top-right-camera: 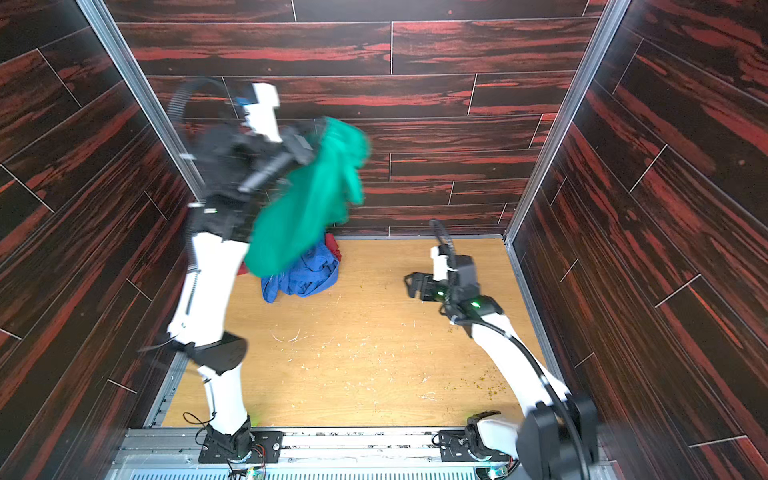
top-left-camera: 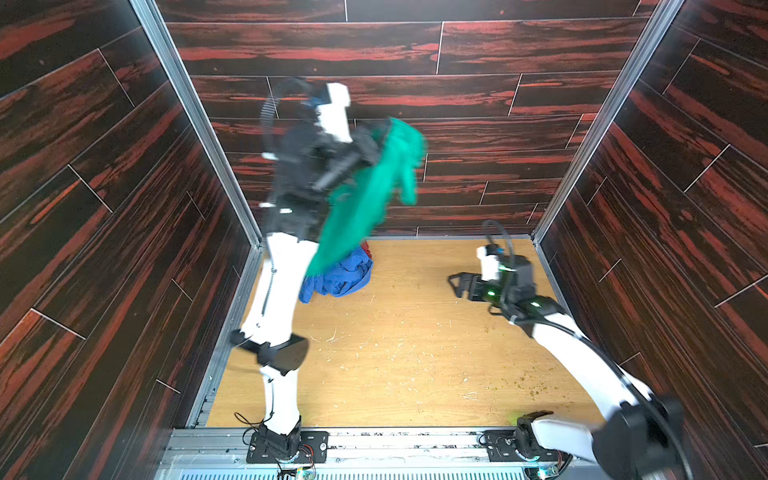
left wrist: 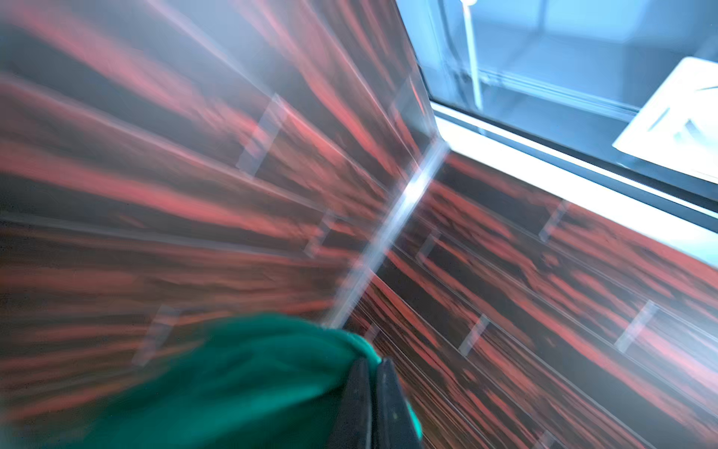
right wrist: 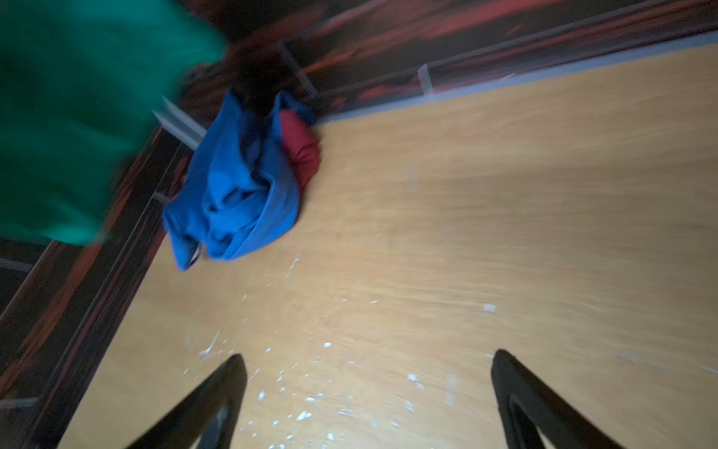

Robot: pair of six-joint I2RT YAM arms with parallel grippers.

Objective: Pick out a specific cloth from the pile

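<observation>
The emerald-green cloth (top-left-camera: 365,199) (top-right-camera: 307,208) hangs in the air, lifted high above the pile, blurred by motion. My left gripper (top-left-camera: 376,139) (top-right-camera: 316,134) is shut on its top edge; in the left wrist view the cloth (left wrist: 233,388) bunches against the closed left gripper (left wrist: 375,363). The pile (top-left-camera: 343,278) (top-right-camera: 305,276) (right wrist: 237,186) lies on the wooden table (top-left-camera: 415,353) at the far left: a crumpled royal-blue cloth with a red piece (right wrist: 299,151) at its far edge. My right gripper (top-left-camera: 455,284) (top-right-camera: 409,284) (right wrist: 369,355) stands open and empty over bare table, right of the pile.
Dark red-streaked wall panels (top-left-camera: 457,50) close in the table at the back and on both sides. White flecks and scratches (top-left-camera: 332,336) mark the wood. A metal rail (top-left-camera: 395,440) with both arm bases runs along the front edge.
</observation>
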